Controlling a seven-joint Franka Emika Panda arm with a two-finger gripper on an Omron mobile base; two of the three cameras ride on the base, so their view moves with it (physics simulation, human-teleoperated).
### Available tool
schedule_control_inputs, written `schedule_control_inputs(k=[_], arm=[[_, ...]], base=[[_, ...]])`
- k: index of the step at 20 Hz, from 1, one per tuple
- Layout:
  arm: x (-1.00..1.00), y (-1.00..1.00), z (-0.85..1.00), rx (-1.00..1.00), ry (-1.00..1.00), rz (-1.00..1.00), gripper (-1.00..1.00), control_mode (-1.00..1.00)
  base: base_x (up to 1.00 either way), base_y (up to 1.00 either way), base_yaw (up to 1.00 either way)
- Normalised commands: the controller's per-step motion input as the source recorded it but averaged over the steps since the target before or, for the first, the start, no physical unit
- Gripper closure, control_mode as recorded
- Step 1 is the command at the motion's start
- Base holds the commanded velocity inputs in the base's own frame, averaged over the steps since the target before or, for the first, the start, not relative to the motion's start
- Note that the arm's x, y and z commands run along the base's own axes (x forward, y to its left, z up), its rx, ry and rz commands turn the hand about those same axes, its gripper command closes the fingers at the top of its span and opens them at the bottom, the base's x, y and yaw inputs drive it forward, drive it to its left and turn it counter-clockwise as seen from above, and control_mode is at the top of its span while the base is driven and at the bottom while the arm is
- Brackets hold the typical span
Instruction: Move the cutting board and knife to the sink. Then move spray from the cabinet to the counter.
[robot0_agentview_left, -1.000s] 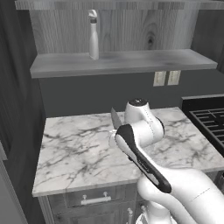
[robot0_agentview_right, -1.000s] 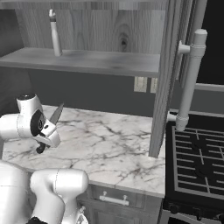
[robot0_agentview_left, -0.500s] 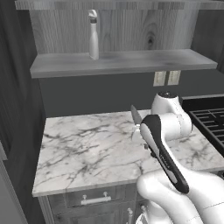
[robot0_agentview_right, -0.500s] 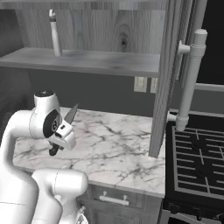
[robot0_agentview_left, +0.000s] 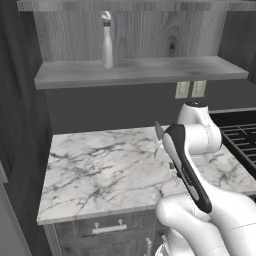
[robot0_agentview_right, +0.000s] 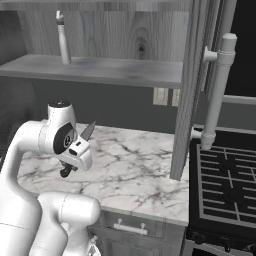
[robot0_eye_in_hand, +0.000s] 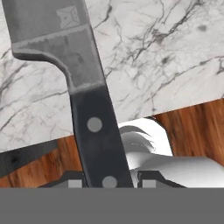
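Claw (robot0_agentview_right: 75, 155) clamped on the knife (robot0_eye_in_hand: 74, 87) by its black handle, blade running out sideways to the claw's own line, tip angled up and away over the table (robot0_agentview_left: 100, 170). Held in the air above the marble, not touching it. In the right base view, blade (robot0_agentview_right: 88, 131) poking up past the wrist toward the back wall.

No sink anywhere in frame, so can't say which way it lies from the claw; probably needs a swing or a drive to bring it into sight. That's the whole question for the next move.

Spray (robot0_agentview_left: 107, 40) sitting upright on the cabinet shelf (robot0_agentview_left: 150, 70), well above and to the left of the arm, untouched. Later job.

Stuff to watch: open cabinet door (robot0_agentview_right: 187, 90) with its long bar handle hanging down just right of the table, stove (robot0_agentview_right: 225, 175) beyond that. Swinging rightward with a blade sticking out could clip that door. Wall outlets (robot0_agentview_left: 190, 89) behind, no issue.

No cutting board spotted either.
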Motion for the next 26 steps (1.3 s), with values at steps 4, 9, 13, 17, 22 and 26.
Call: schedule_control_inputs(k=[4, 9, 13, 17, 22, 26], arm=[[0.0, 0.0, 0.0, 0.0, 0.0, 0.0, 1.0, -1.0], [0.0, 0.0, 0.0, 0.0, 0.0, 0.0, 1.0, -1.0], [0.0, 0.0, 0.0, 0.0, 0.0, 0.0, 1.0, -1.0], [0.0, 0.0, 0.0, 0.0, 0.0, 0.0, 1.0, 1.0], [0.0, 0.0, 0.0, 0.0, 0.0, 0.0, 1.0, 1.0], [0.0, 0.0, 0.0, 0.0, 0.0, 0.0, 1.0, 1.0]], base=[[0.0, 0.0, 0.0], [0.0, 0.0, 0.0], [0.0, 0.0, 0.0], [-0.06, 0.0, 0.0], [-0.56, 0.0, 0.0], [-0.81, 0.0, 0.0]])
